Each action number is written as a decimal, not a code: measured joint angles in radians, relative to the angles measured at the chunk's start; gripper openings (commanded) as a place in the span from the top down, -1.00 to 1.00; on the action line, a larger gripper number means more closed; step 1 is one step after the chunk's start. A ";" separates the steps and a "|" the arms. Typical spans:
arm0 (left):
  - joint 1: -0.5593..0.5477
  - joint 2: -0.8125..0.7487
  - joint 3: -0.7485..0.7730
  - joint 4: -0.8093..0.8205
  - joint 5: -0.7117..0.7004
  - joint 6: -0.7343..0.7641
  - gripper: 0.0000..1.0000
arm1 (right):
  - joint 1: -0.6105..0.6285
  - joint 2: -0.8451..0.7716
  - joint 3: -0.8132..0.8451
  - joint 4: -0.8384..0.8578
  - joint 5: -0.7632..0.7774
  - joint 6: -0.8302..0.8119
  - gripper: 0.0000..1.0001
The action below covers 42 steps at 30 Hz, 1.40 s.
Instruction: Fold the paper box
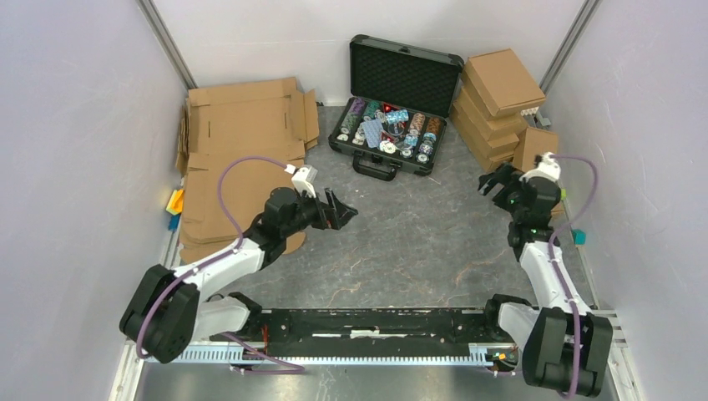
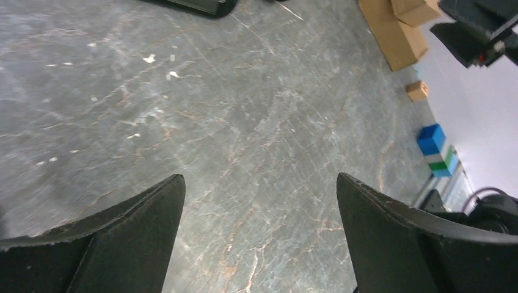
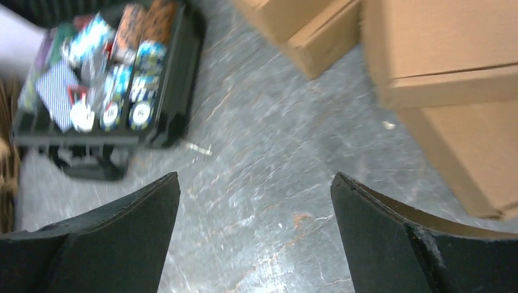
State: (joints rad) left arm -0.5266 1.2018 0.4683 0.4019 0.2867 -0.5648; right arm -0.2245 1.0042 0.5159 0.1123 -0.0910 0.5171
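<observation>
Paper box [image 1: 246,117] lies flat at the back left beside the black case [image 1: 392,92], so we should bring the left gripper [image 1: 346,210], spread and empty like the right gripper [image 1: 493,183], to a free edge.

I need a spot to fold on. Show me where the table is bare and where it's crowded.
Bare: the middle of the table, between the left gripper and right gripper, from the black case down to the base rail. Crowded: flat cardboard sheets on the left, stacked boxes on the right.
</observation>
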 measured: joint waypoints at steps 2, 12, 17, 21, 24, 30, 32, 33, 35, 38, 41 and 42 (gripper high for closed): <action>-0.002 -0.039 0.002 -0.046 -0.054 0.014 -1.00 | 0.059 0.000 -0.042 0.063 -0.018 -0.071 -0.96; -0.001 -0.228 -0.034 -0.120 -0.447 0.179 -0.93 | 0.257 0.016 -0.301 0.407 0.103 -0.350 -0.96; 0.010 -0.228 -0.113 -0.077 -0.638 0.306 -0.99 | 0.295 0.077 -0.396 0.578 0.231 -0.473 -0.96; 0.058 -0.195 -0.118 -0.055 -0.720 0.365 -1.00 | 0.300 0.177 -0.397 0.655 0.286 -0.539 -0.96; 0.113 -0.170 -0.117 -0.047 -0.734 0.381 -1.00 | 0.306 0.197 -0.415 0.741 0.333 -0.588 -0.96; 0.214 -0.154 -0.142 0.064 -0.743 0.441 -0.92 | 0.308 0.329 -0.496 1.015 0.359 -0.644 -0.96; 0.238 -0.136 -0.199 0.186 -0.728 0.479 -0.92 | 0.308 0.369 -0.497 1.086 0.354 -0.657 -0.96; 0.253 -0.111 -0.235 0.249 -0.724 0.492 -0.90 | 0.308 0.374 -0.497 1.117 0.354 -0.659 -0.96; 0.277 -0.049 -0.278 0.309 -0.714 0.510 -0.86 | 0.309 0.374 -0.496 1.173 0.354 -0.664 -0.96; 0.305 0.005 -0.289 0.342 -0.680 0.531 -0.83 | 0.309 0.374 -0.496 1.209 0.355 -0.666 -0.96; 0.327 0.033 -0.288 0.428 -0.636 0.551 -0.81 | 0.309 0.374 -0.496 1.220 0.355 -0.668 -0.96; 0.333 0.048 -0.288 0.457 -0.619 0.559 -0.79 | 0.309 0.374 -0.496 1.220 0.355 -0.669 -0.96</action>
State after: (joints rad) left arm -0.1936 1.2503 0.1802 0.8589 -0.3321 -0.0059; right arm 0.0849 1.3785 0.0196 1.3323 0.2638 -0.1524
